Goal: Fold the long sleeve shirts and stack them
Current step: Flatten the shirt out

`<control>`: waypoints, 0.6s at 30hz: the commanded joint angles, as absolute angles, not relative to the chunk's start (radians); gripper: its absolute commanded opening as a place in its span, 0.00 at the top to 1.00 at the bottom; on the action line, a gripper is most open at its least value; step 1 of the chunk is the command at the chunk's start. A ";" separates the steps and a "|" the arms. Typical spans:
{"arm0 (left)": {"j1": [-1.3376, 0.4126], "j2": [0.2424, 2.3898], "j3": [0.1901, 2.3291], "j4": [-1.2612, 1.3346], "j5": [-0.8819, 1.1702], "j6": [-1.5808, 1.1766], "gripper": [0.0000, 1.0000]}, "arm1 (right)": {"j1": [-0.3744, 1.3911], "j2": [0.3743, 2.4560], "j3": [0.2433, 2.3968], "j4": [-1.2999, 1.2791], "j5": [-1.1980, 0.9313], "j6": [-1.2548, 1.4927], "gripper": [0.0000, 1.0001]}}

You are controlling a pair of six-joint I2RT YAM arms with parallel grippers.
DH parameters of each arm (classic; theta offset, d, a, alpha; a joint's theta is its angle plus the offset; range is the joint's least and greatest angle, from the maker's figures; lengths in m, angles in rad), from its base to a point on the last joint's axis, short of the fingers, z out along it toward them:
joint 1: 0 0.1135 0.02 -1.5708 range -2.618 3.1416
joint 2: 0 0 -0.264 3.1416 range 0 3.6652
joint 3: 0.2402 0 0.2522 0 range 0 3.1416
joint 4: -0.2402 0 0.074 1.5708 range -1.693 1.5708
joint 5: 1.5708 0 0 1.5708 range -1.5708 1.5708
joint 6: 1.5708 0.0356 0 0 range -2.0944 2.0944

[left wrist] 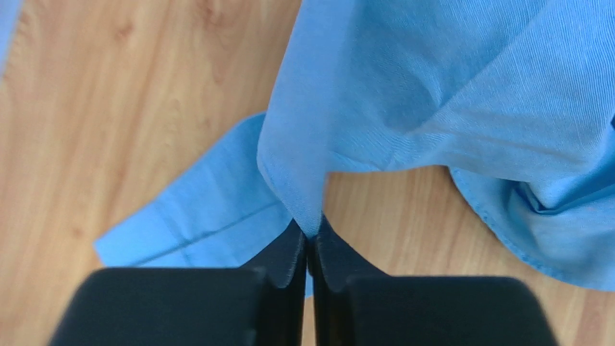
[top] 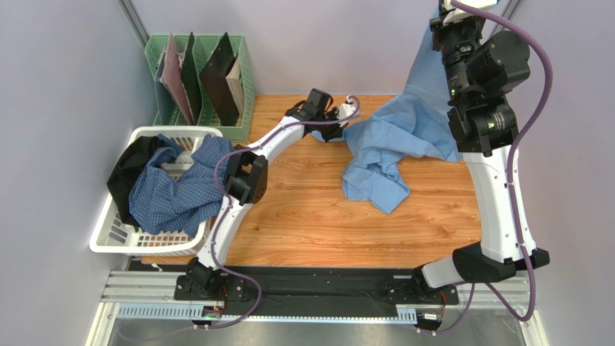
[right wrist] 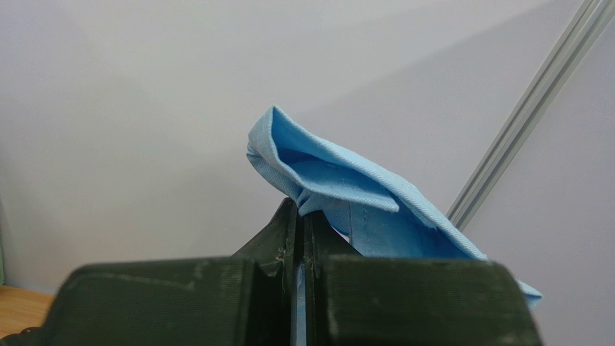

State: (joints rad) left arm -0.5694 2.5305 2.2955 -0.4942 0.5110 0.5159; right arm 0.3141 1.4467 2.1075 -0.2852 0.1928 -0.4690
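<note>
**A:** Item one?
**B:** One plain light blue collared cloth shirt (top: 390,137), strung between both arms, its lower part heaped on the wooden desk (top: 325,231).
**A:** Holds?
**B:** The left tool (left wrist: 312,234) is clenched on a thin fold low by the desk. The right tool (right wrist: 303,210) is clenched on a doubled edge, held high (collar or placket, cannot tell).
**A:** Item two?
**B:** One blue-and-white small-checked shirt (top: 173,191), in the white slatted plastic basket (top: 108,238).
**A:** Handling?
**B:** Draw the two holds apart until the cloth hangs flat, then lay it down smoothly.
</note>
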 commanded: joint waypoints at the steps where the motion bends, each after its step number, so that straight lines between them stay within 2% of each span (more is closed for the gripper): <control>1: -0.526 2.484 2.405 -0.494 0.486 0.476 1.00 | 0.275 1.437 2.128 -0.181 0.227 -0.491 1.00; 5: -0.450 2.276 2.466 -0.471 0.537 0.390 1.00 | 0.189 1.453 2.160 -0.166 0.218 -0.454 1.00; 7: -0.448 2.188 2.473 -0.527 0.549 0.493 1.00 | 0.131 1.463 2.181 -0.158 0.215 -0.439 1.00; 10: -0.469 1.985 2.360 -0.659 0.587 0.587 1.00 | 0.022 1.471 2.235 -0.172 0.195 -0.367 1.00; 13: -0.536 1.772 2.121 -0.868 0.653 0.721 1.00 | -0.079 1.436 2.243 -0.195 0.155 -0.301 1.00; 14: -0.564 1.655 1.927 -0.906 0.657 0.753 1.00 | -0.101 1.419 2.224 -0.195 0.146 -0.292 1.00; 18: -0.757 1.459 1.507 -0.913 0.611 0.816 1.00 | -0.181 1.321 2.032 -0.209 0.066 -0.284 1.00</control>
State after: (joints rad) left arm -0.5964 1.5276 1.8313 -0.7311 0.5762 0.6754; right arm -0.1303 1.4334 2.1479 -0.2424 0.1535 -0.3275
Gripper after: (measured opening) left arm 0.003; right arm 0.010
